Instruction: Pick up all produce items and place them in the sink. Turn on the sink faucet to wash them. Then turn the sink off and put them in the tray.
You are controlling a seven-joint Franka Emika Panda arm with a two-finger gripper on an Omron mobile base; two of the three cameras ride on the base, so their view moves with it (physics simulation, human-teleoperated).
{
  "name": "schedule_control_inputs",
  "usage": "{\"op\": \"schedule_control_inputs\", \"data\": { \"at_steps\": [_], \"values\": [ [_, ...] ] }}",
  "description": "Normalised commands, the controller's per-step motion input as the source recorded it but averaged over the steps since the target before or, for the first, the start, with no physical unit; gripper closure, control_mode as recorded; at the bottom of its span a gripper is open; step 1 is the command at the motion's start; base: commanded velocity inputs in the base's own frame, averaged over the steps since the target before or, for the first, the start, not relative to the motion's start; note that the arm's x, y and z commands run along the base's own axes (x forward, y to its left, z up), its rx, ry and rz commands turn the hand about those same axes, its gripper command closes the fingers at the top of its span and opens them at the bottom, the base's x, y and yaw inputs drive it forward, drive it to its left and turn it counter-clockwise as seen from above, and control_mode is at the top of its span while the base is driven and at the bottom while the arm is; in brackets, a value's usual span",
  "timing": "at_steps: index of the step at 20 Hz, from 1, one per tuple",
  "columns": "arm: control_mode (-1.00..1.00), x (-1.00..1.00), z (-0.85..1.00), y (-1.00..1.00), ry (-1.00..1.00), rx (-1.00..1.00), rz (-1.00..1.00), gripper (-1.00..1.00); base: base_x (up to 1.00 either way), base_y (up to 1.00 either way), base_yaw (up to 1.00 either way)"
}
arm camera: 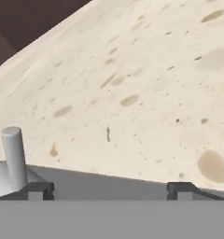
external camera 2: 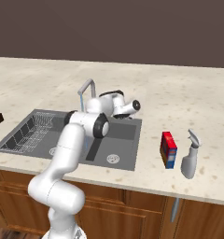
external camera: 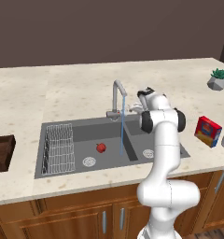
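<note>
While water runs from faucet [external camera: 117, 95] in a thin blue stream into sink [external camera: 62, 165], washing step judged under way. Small red fruit [external camera: 101, 147] on floor of left basin, just left of stream, near round drain [external camera: 89, 161]; wire rack [external camera: 58, 148] at basin's far left. Gripper [arm camera: 107, 190] beside faucet base by the lever; finger tips well apart, nothing between them.

Risks, as judgement: shut-off could miss or glance off the small lever, with one finger tip already close against it; stream falls beside fruit rather than on it, so rinse may be poor; round fruit could roll when grasped.

Left base view gives fruit, stream, end of wooden tray [external camera: 3, 151] at far left, red box [external camera: 207, 131], potted plant [external camera: 218, 79]. Right base view adds spray bottle [external camera 2: 190, 159]; fruit hidden there behind arm.
</note>
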Motion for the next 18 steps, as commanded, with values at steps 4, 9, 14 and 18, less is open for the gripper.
{"op": "schedule_control_inputs", "data": {
  "at_steps": [4,9,14,18],
  "values": [
    [-1.00,0.56,-0.01,0.00,0.00,0.00,0.00,-1.00,0.00,0.00,0.00],
    [-1.00,0.49,-0.01,0.00,0.00,0.00,0.01,-1.00,0.00,0.00,0.00],
    [-1.00,0.14,-0.13,0.13,0.00,-0.01,0.02,-1.00,0.00,0.00,0.00],
    [-1.00,0.00,-0.19,0.39,0.00,-0.01,0.04,-1.00,0.00,0.00,0.00]
  ]
}}
